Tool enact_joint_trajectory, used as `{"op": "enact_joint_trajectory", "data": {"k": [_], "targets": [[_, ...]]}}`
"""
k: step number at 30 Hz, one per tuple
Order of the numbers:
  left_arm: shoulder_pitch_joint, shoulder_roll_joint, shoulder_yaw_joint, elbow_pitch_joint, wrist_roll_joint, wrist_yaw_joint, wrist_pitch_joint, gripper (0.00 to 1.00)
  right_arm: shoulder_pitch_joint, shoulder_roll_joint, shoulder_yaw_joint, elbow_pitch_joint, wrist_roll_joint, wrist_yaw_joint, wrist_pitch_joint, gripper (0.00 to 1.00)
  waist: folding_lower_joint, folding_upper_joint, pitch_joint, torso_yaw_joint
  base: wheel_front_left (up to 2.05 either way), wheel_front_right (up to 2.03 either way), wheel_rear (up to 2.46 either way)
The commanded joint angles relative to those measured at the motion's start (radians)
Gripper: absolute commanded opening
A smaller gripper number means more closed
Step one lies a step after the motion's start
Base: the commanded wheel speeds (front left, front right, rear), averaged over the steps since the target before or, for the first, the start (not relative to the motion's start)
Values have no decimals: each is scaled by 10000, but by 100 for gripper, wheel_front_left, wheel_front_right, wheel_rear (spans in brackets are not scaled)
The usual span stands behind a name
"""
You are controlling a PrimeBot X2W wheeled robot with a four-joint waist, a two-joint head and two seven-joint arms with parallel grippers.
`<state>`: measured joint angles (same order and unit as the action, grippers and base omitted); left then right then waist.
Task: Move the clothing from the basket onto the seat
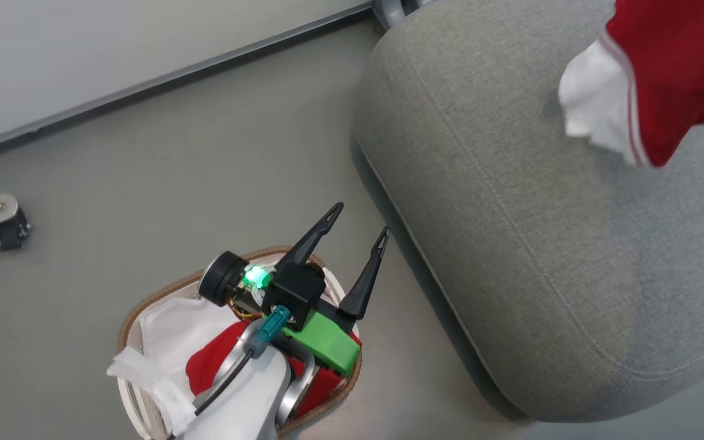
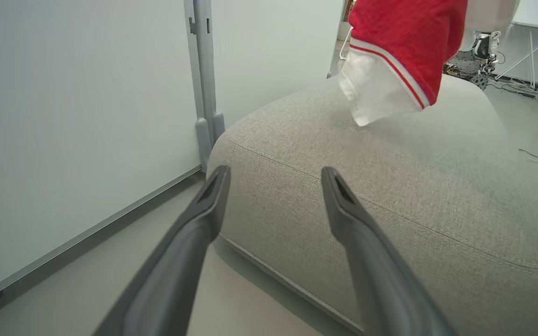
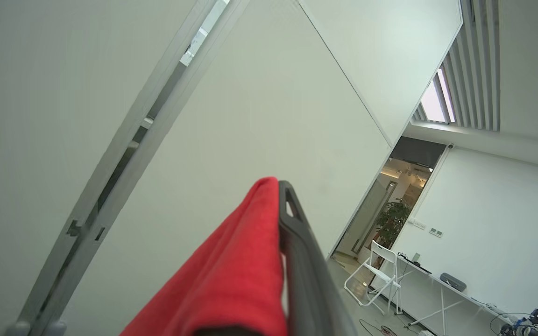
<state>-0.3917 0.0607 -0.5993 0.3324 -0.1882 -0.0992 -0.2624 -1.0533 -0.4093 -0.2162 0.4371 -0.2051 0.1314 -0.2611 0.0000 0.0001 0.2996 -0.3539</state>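
The grey sofa seat fills the right. Beside it on the floor stands the white laundry basket, holding a plain red garment beneath the left gripper, whose fingers are spread and empty. The striped red garment hangs above the seat, pinched in the right gripper.

Grey floor; white wall panel; grey post; folding chair, potted plant by doorway.
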Motion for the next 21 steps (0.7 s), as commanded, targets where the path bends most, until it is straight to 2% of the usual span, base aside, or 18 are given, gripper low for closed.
{"op": "enact_joint_trajectory", "data": {"k": [1, 7, 11, 15, 16, 21], "targets": [[-312, 136, 55, -74, 92, -44, -35, 100, -436, -156, -95, 119, 11, -14, 62, 0, 0, -1, 1154, 888, 0, 0, 0], [-916, 220, 170, -347, 377, -81, -35, 100, -1663, -524, -486, 773, -144, -14, 53, 0, 0, -1, 2275, 1295, 0, 0, 0], [-1188, 271, 278, -487, 493, -62, -35, 100, -1680, -423, -954, 1511, -382, -14, 22, 0, 0, -1, 2876, 1433, 0, 0, 0], [-1342, 388, 430, -624, 536, 34, -37, 100, -1141, 60, -1509, 2301, -602, -14, -19, 0, 0, -1, 3380, 1477, 0, 0, 0], [-1385, 451, 478, -667, 580, 62, -35, 100, -812, 369, -1736, 2555, -673, -14, -40, 0, 0, -1, 3579, 1476, 0, 0, 0], [-1458, 540, 543, -735, 667, 109, -35, 100, 371, 984, -1895, 2600, -613, -14, -49, 0, 0, -1, 3827, 1467, 0, 0, 0]]}}
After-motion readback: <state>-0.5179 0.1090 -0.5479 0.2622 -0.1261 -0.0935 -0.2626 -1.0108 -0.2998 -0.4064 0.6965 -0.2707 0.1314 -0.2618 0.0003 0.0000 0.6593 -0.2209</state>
